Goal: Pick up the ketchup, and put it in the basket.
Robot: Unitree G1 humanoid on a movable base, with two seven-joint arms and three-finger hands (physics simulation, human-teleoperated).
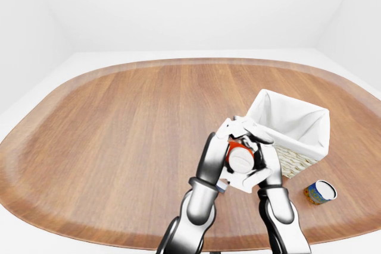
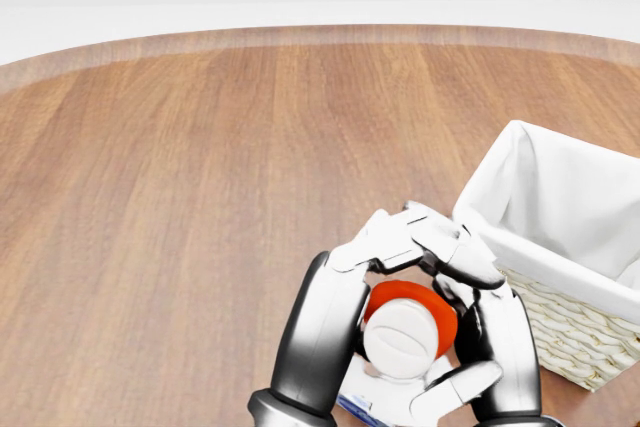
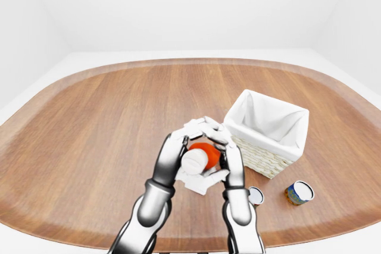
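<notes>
A large oval wooden table fills the views; the head view cuts off its near edge and sides. Toward its right stands a wicker basket with a white cloth lining, its far corner cropped by the right edge of the head view. Just left of the basket, both hands meet. The left hand curls round the ketchup, a red bottle with a white cap facing the camera; only the cap and a red rim show, the rest hidden by fingers. The right hand presses against the bottle's right side, fingers bent over it, though how firmly it grips I cannot tell. Two small cans lie below the basket in the right-eye view, their labels too small to read.
</notes>
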